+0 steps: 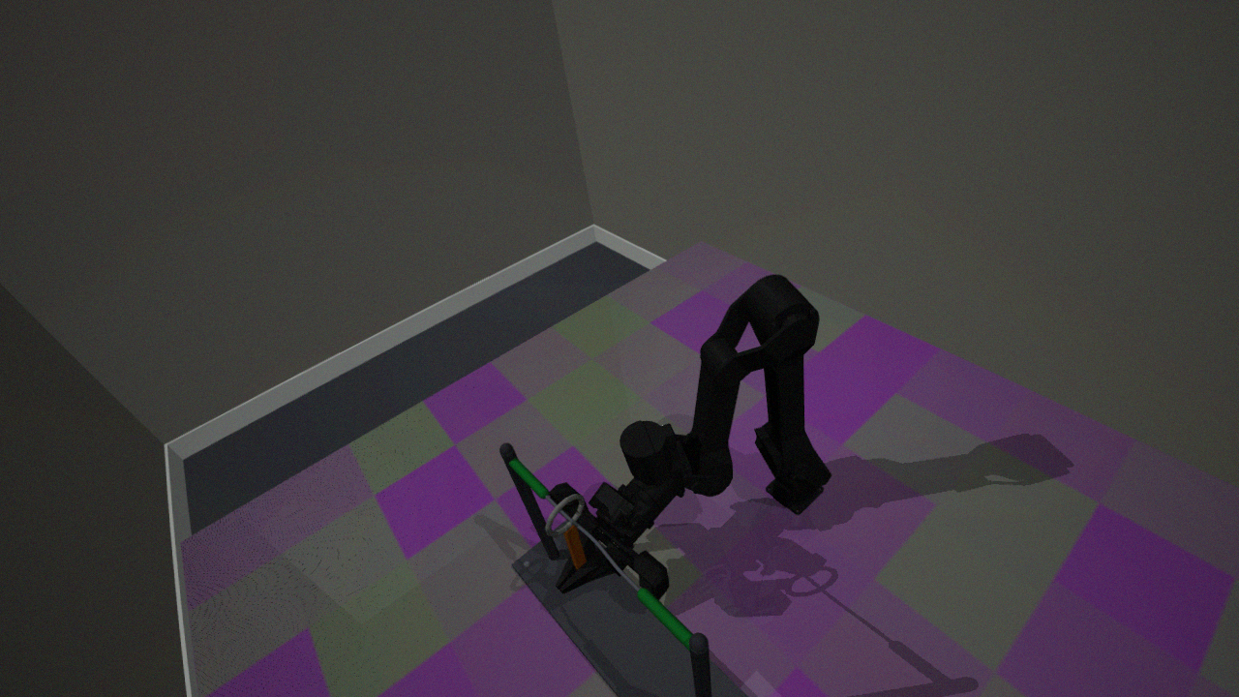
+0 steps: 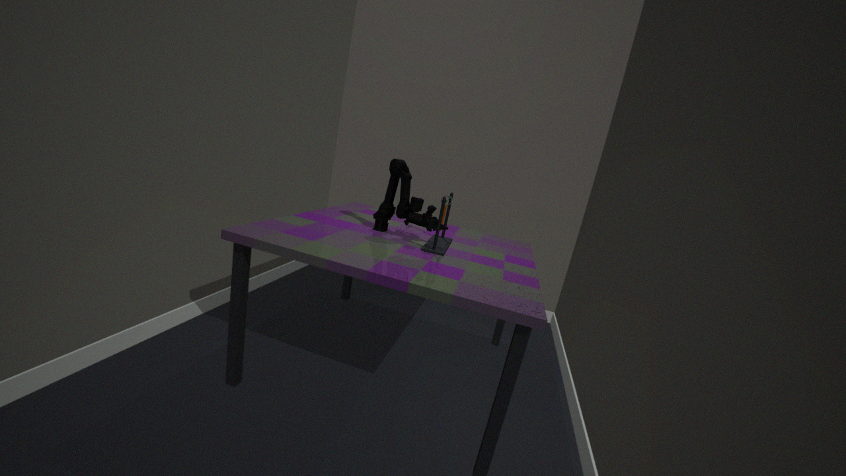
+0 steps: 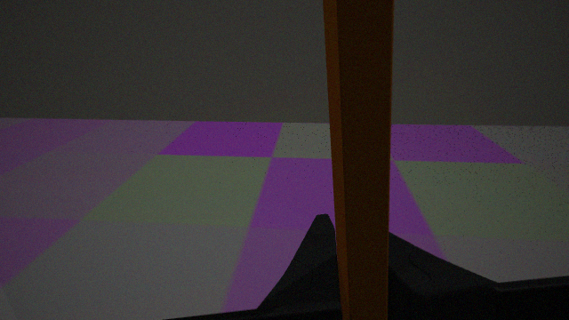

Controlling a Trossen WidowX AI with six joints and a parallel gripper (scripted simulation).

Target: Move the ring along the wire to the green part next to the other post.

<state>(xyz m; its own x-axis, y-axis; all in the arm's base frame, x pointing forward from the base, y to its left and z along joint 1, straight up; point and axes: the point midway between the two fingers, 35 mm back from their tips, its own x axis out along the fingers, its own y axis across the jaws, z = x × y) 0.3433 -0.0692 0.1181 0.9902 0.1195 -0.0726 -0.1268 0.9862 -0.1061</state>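
The pale ring (image 1: 549,522) is around the wire, just past the inner end of the far green part (image 1: 527,477), where the thin grey part (image 1: 611,559) begins. Whether it touches the wire is too small to tell. The orange handle (image 1: 575,547) (image 2: 444,214) (image 3: 366,133) hangs down from it, nearly upright. My gripper (image 1: 578,564) (image 3: 333,225) is shut on the handle's lower part, below the wire. The other green part (image 1: 665,617) meets the near post (image 1: 701,672). The far post (image 1: 529,511) stands left of the ring in the top view.
Both posts stand on a dark base plate (image 1: 606,628) (image 2: 435,248) on the checkered table (image 1: 961,529) (image 2: 331,248). My forearm reaches in low from the robot's base side, with the wrist and camera parts close behind the wire. The near post is cut off by the lower edge of the top view.
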